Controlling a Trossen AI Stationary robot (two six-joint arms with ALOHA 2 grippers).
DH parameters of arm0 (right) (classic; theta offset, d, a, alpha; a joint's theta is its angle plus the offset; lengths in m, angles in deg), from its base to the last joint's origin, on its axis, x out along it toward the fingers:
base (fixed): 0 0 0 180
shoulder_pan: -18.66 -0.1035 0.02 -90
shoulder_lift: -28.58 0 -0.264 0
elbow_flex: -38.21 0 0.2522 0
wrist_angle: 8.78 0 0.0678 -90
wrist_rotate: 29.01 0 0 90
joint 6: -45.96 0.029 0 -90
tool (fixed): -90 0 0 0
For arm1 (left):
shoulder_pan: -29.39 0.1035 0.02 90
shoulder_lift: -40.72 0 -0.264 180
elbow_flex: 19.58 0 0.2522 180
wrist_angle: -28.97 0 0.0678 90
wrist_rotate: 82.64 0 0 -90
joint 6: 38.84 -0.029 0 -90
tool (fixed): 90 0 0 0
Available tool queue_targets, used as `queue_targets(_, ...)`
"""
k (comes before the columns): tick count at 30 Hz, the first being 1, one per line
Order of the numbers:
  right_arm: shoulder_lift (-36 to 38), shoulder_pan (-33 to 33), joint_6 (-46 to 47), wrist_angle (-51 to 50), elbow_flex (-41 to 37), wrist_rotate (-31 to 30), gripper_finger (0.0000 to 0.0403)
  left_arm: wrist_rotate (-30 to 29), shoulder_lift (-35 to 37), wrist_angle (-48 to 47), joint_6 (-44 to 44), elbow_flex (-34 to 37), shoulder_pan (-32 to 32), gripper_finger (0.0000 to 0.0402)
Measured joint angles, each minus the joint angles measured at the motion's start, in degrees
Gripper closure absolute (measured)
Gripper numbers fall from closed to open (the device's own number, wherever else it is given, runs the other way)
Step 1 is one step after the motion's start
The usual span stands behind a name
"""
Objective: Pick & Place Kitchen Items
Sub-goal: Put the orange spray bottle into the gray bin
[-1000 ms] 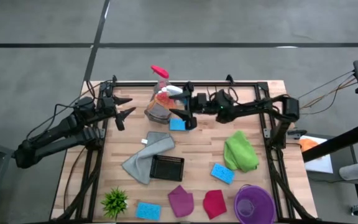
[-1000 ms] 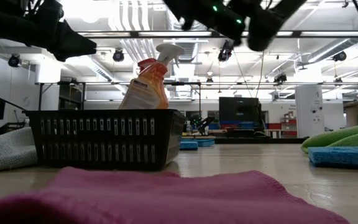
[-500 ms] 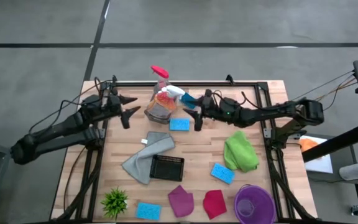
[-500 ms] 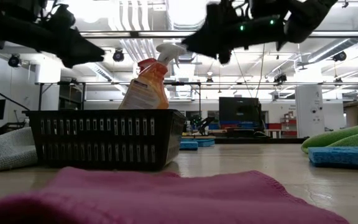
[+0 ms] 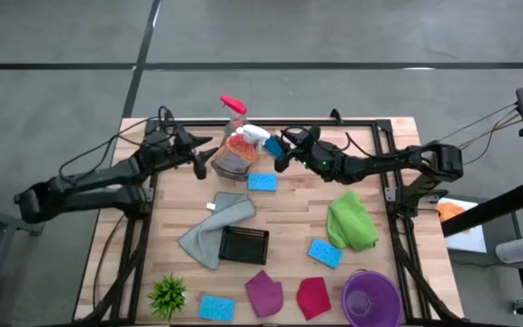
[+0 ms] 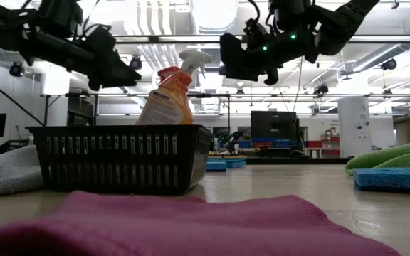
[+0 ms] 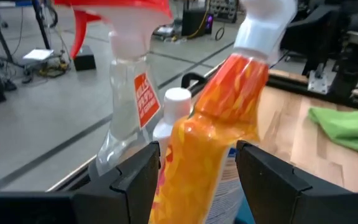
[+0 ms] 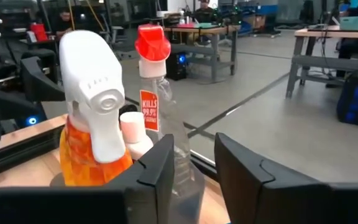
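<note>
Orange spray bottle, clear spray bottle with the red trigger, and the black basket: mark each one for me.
orange spray bottle (image 7: 213, 134), left wrist view, on its orange body.
clear spray bottle (image 8: 151, 43), right wrist view, on its red trigger head.
black basket (image 5: 243, 244), high view, on its mesh floor.

A small red label is showing on the clear spray bottle (image 8: 160, 118), just below its red trigger head. In the right wrist view its white lettering is reading "KILLS" over "99.9%", with a third, smaller line beneath too fine to make out. In the left wrist view the same label on this bottle (image 7: 129, 106) is appearing tilted and only partly legible. No other lettering is reading clearly.
</note>
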Motion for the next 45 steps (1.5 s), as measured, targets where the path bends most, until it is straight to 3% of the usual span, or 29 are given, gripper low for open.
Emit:
queue_targets(17, -2.8, 0.9, -1.1, -0.2, 2.9, 0.2, 0.0350, -4.8, -2.1, -8.2, 0.1, -1.1, 0.0, 0.0185)
queue_targets(22, -2.4, 0.8, -1.4, -0.4, 2.9, 0.2, 0.0353, -7.5, -2.1, -8.4, 0.3, -0.9, 0.0, 0.0186)
queue_targets(32, -2.3, 0.8, -2.2, -0.6, 2.8, 0.1, 0.0353, -7.5, -3.1, -10.2, 1.7, -0.5, 0.0, 0.0186)
queue_targets(45, -2.2, 0.8, -2.6, -0.6, 2.8, 0.0, 0.0353, -12.0, -16.8, -12.6, 4.8, -4.8, 0.0, 0.0186)
